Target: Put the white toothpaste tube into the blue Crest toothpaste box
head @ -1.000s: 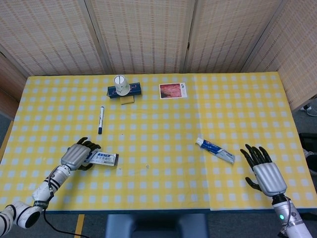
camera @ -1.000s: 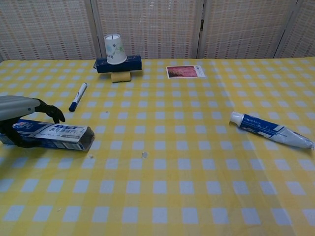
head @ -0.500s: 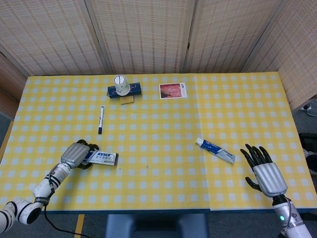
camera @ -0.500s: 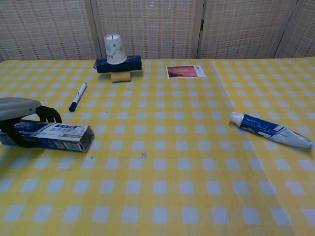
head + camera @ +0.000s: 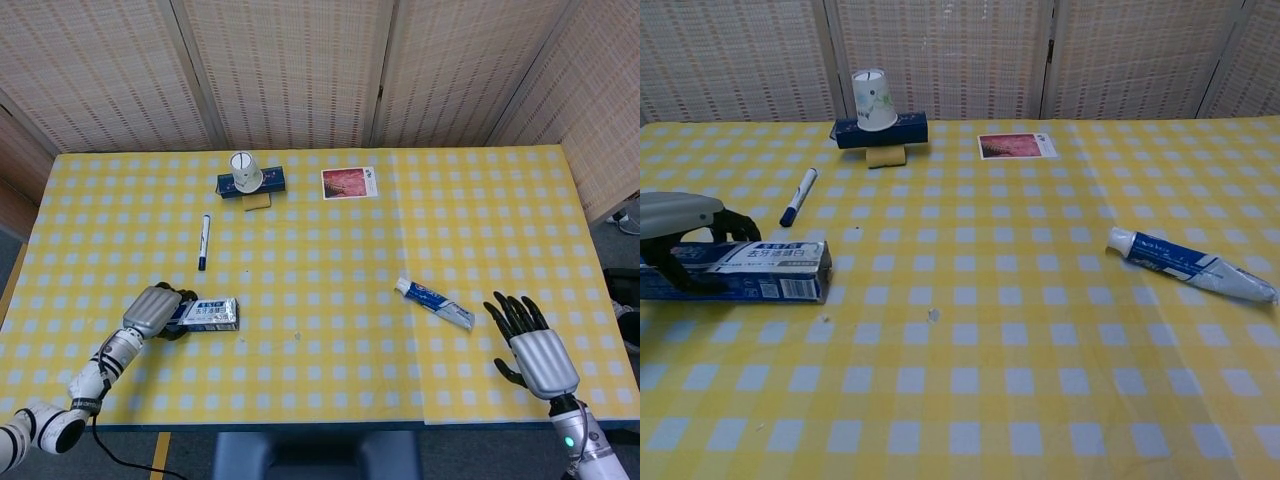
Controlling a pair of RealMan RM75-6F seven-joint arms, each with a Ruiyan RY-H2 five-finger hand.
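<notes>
Currently left hand (image 5: 155,311) grips blue Crest box (image 5: 740,271) on its side; toothpaste tube (image 5: 434,304) lies outside on counter (image 5: 330,250), right hand (image 5: 535,345) spread, empty.

I see box (image 5: 208,314) lower left in my left hand (image 5: 153,312); tube (image 5: 435,304) centre-right; right hand (image 5: 535,347) lower right; marker (image 5: 204,241) above box.
</notes>
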